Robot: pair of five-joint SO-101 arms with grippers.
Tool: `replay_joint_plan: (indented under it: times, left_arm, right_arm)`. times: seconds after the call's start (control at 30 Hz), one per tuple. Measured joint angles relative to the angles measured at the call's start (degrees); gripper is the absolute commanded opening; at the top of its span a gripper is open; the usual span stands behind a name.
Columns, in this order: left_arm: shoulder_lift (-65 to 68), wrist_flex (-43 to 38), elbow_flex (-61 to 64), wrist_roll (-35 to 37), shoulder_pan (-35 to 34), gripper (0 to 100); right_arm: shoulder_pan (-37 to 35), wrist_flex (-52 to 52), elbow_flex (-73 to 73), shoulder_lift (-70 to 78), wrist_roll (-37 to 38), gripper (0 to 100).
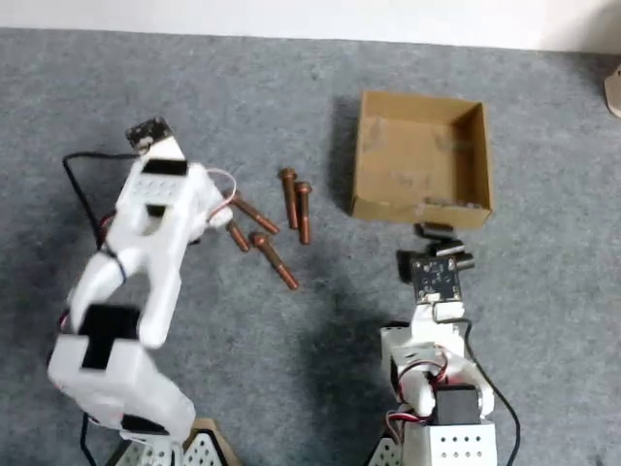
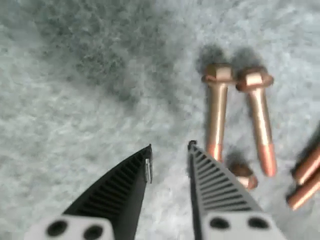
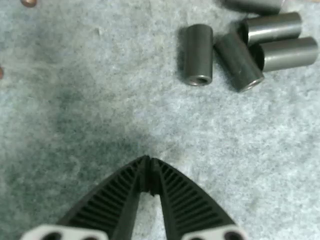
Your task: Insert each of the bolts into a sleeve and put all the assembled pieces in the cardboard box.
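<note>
Bolts [image 1: 275, 260]: five copper-coloured ones, by my count, lie loose on the grey tabletop [image 1: 291, 369], spread between the left arm [image 1: 155, 223] and the cardboard box [image 1: 417, 210].
Pair of bolts [image 2: 216, 112]: in the left wrist view two lie side by side, almost parallel, heads at the far end and shafts running back toward the claw. A third bolt head [image 2: 245, 176] peeks out just beside the claw's finger, and two more shaft ends sit at the frame's edge.
Left claw [image 2: 170, 150]: jaws parted, nothing between them, low over the tabletop. One fingertip is just beside the end of the nearer bolt in the pair; contact is hard to call.
Right claw [image 3: 149, 167]: jaws pressed together at the tips, gripping nothing, over bare grey tabletop.
Sleeves [image 3: 198, 55]: dark metal tubes lie on their sides in a loose cluster ahead of the right claw and well apart from it, several touching one another.
Cardboard box: open top, sitting on the tabletop just beyond the right arm [image 1: 437, 275].
</note>
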Motion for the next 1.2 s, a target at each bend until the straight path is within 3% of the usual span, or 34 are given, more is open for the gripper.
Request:
replay_joint_plan:
  times: [0.37, 0.67, 0.97, 1.2]
  left_arm:
    - [20.7, 10.6, -25.9, 1.9, 0.2, 14]
    - [29.9, 14.6, -37.7, 17.4, 0.2, 14]
    - [30.2, 28.7, -50.0, 18.2, 0.2, 14]
    - [30.2, 30.7, -51.3, 13.9, 3.5, 14]
  right_arm:
    - [0.0, 0.0, 0.0, 0.0, 0.0, 0.5]
    - [0.0, 0.0, 0.0, 0.0, 0.0, 0.5]
    - [0.0, 0.0, 0.0, 0.0, 0.0, 0.5]
    - [0.0, 0.0, 0.0, 0.0, 0.0, 0.5]
